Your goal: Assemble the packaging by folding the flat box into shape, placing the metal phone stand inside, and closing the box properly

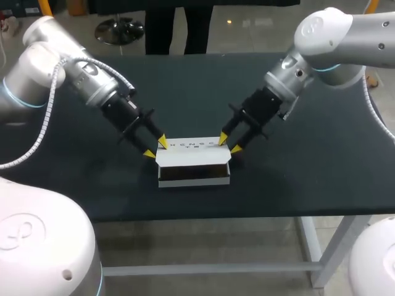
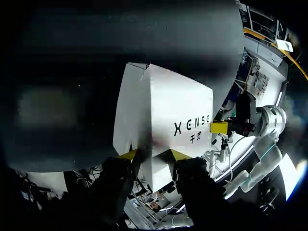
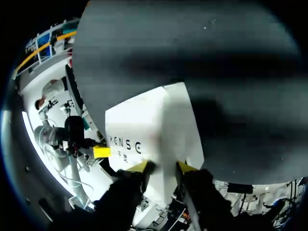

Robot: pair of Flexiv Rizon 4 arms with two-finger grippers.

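The left arm (image 1: 68, 74) comes in from the left and slants down toward the middle of the dark surface (image 1: 321, 172). Its left fingers (image 1: 162, 142) stand at the left end of the white box (image 1: 194, 157), one yellow tip on each side of the top panel's corner. In the left wrist view the left fingers (image 2: 129, 154) are part open astride the box's edge: white cardboard fills the gap between the tips. The box lies near the middle of the surface, one long side toward the robot. Its white top panel carries dark print, and a dark band shows along the front beneath that panel. At the right end the right fingers (image 1: 223, 141) straddle the opposite corner, carried by the right arm (image 1: 333, 43), which enters from the right. The right wrist view shows the right fingers (image 3: 139, 166) part open astride the box's edge, with cardboard unpinched between both tips.
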